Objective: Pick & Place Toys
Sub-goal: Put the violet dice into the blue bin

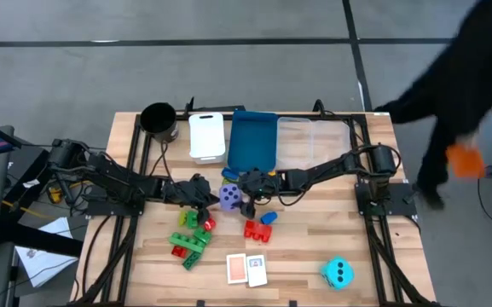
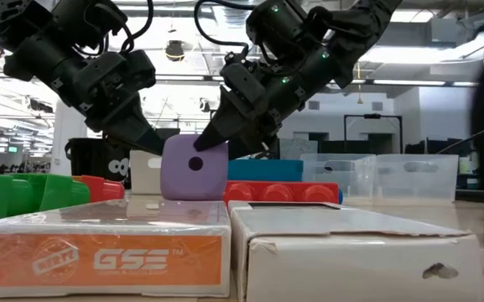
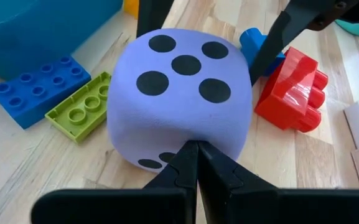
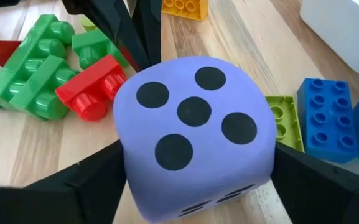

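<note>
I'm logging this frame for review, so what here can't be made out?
- Purple die: its underside is hidden in every view.
- Right jaws: whether they press its sides yet; the right wrist view cuts the contact off.
- Cards: print too small in the high view.
- Person: blurred at the high view's edge.

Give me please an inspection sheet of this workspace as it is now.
Surface: wooden table.
Job's things: purple die between both grippers; cyan die; two cards; green bricks; red brick.
Clutter: black cup; white bin; blue bin; clear bin.
Grippers: left gripper shut, tips against the die; right gripper straddling it.
Cables: along both arms.
Surroundings: person beyond the table's right corner.
</note>
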Motion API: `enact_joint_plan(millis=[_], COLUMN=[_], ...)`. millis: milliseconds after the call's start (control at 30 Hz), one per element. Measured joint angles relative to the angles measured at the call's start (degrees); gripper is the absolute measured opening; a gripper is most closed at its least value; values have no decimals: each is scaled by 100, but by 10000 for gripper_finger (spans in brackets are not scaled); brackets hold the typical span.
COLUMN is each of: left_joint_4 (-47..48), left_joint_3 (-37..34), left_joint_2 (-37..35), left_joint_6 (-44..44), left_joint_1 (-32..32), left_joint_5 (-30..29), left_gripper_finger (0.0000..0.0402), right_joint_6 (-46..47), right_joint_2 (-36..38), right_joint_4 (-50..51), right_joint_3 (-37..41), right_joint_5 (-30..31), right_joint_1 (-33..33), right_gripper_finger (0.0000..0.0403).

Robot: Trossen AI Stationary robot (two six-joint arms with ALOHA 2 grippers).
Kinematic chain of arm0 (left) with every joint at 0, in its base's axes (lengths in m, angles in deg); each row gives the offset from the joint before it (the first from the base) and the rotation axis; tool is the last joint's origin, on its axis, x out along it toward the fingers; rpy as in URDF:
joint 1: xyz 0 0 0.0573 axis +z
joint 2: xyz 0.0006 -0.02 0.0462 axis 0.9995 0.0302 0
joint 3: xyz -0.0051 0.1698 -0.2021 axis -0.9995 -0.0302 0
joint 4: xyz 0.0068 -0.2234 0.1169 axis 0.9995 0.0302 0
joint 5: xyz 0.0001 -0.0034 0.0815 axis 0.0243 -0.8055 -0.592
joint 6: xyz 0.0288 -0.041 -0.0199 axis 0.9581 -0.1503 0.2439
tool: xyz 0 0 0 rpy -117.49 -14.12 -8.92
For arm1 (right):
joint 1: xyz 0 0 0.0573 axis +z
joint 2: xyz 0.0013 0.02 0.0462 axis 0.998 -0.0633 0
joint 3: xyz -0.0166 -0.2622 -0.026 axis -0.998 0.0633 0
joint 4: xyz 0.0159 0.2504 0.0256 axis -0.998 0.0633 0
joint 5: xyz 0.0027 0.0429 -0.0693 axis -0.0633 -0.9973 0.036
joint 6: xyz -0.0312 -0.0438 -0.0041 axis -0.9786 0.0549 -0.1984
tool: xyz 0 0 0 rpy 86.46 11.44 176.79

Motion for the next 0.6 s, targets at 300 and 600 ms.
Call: enact_joint_plan(millis=[300,600], left_joint_4=[738,1721], left_joint_3=[26,34], left_joint_2=[-730,-2650], left_joint_6=[0,2], left_joint_1=[-4,-4], left_joint_5=[2,-1], left_gripper_finger=[15,23], right_joint_6=[411,411], right_joint_2=[-8,81], right_joint_4=[-16,11], right_joint_3=[-15,2], right_joint_5=[10,-34], right_joint_1=[9,35], right_gripper_finger=[305,302])
